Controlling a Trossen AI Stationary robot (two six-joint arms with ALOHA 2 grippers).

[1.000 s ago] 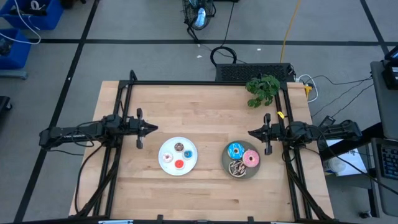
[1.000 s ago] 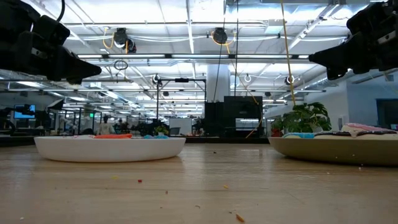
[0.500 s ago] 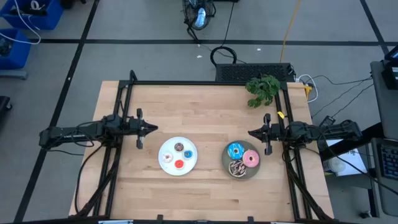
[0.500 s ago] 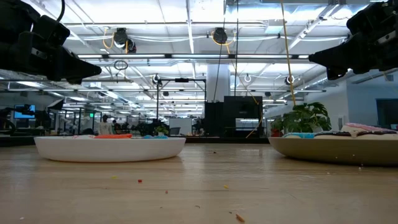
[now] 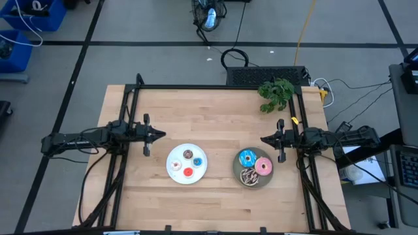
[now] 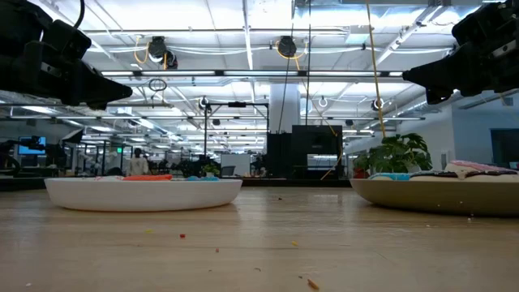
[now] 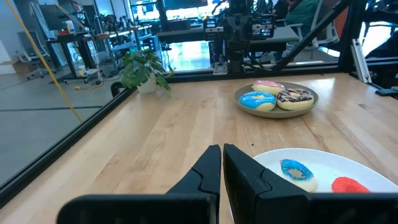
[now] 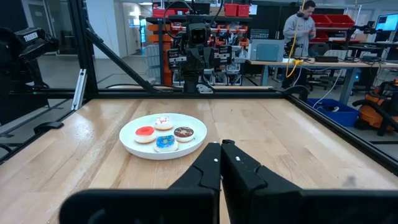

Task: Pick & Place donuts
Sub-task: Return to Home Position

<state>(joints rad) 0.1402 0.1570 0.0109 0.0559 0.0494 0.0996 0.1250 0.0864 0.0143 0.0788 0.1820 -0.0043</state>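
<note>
Three large donuts (image 5: 264, 166) on grey plate (image 5: 236, 171); small donuts (image 5: 189, 172) on white plate (image 5: 171, 156). Left hand (image 5: 161, 135), right hand (image 5: 264, 139): closed, empty, above counter (image 5: 209, 111).

**Bright icing on white and grey**

Near the black left end effector (image 5: 159, 135), the white plate (image 5: 201, 171) carries a tiny brown donut (image 5: 188, 155), a tiny red donut (image 5: 188, 172), a tiny blue donut (image 5: 197, 162) and a whitish donut (image 5: 175, 165) flecked with red. Beside the black right end effector (image 5: 264, 139), the grey plate (image 5: 238, 167) holds a large blue donut (image 5: 247, 157), a pink donut (image 5: 264, 166) and a dark brown donut (image 5: 249, 175) with pale drizzle. The surface (image 5: 215, 117) is pale, plank-grained wood.
</note>
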